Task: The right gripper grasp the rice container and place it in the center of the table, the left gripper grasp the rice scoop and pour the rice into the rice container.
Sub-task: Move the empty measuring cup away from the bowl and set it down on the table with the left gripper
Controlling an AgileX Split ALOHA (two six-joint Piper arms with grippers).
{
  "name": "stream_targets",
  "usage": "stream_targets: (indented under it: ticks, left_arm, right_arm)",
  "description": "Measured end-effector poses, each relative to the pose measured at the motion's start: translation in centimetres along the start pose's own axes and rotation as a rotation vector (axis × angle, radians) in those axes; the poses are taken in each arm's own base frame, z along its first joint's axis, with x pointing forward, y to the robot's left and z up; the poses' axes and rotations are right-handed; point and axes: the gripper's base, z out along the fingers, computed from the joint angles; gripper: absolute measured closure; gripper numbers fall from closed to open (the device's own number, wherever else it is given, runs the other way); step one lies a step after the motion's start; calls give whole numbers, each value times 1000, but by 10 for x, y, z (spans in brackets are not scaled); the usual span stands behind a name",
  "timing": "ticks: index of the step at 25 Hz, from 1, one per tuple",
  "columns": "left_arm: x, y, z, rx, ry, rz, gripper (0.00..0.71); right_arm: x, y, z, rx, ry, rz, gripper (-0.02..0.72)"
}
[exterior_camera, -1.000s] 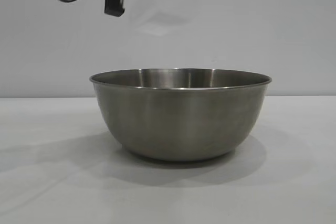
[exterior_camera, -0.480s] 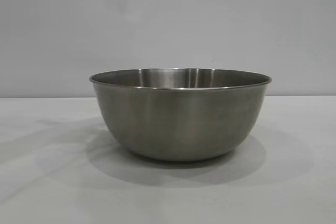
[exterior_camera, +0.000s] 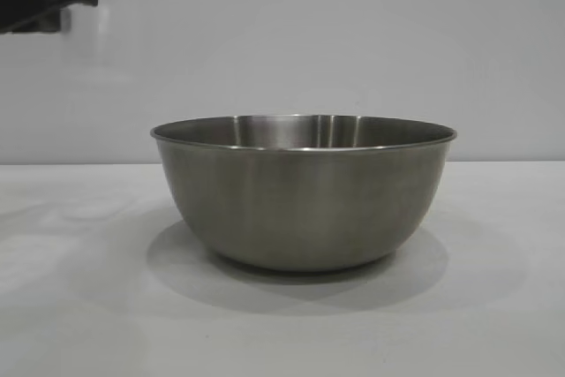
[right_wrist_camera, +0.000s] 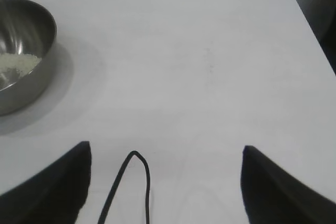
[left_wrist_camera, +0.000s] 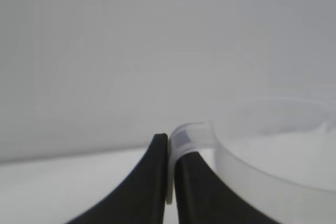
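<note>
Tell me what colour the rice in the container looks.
Whitish-cream rice lying in the grey steel rice container; the right wrist view shows it best.

You see a bowl (exterior_camera: 303,192) of brushed grey metal, its outer wall satin with a soft sheen and a thin rolled rim that catches the light. Your right wrist view shows its inside shinier, with dull, grainy whitish rice (right_wrist_camera: 18,64) lying in it. The counter (exterior_camera: 494,306) is plain white and matt, smooth. The cup (left_wrist_camera: 262,150) is cloudy translucent plastic with a smooth wall. Both the left hand (left_wrist_camera: 169,177) and the right hand (right_wrist_camera: 165,182) have matt black fingers, smooth-faced.
</note>
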Motion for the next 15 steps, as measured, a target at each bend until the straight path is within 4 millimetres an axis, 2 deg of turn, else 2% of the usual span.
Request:
stream_targets:
  ticks: [5,12,13,14,15]
  left_arm:
    - [31,1,4,-9,108,-17,710]
    - [40,0,11,-6,126,-22,710]
    - [41,0,11,-3,131,-21,662]
    - [43,0,11,-3,135,-20,662]
    - [44,0,11,-3,139,-20,584]
  right_arm:
    - [0,0,0,0,0,0,201]
    - [0,0,0,0,0,0,201]
    - [0,0,0,0,0,0,201]
    - [0,0,0,0,0,0,201]
    - [0,0,0,0,0,0,201]
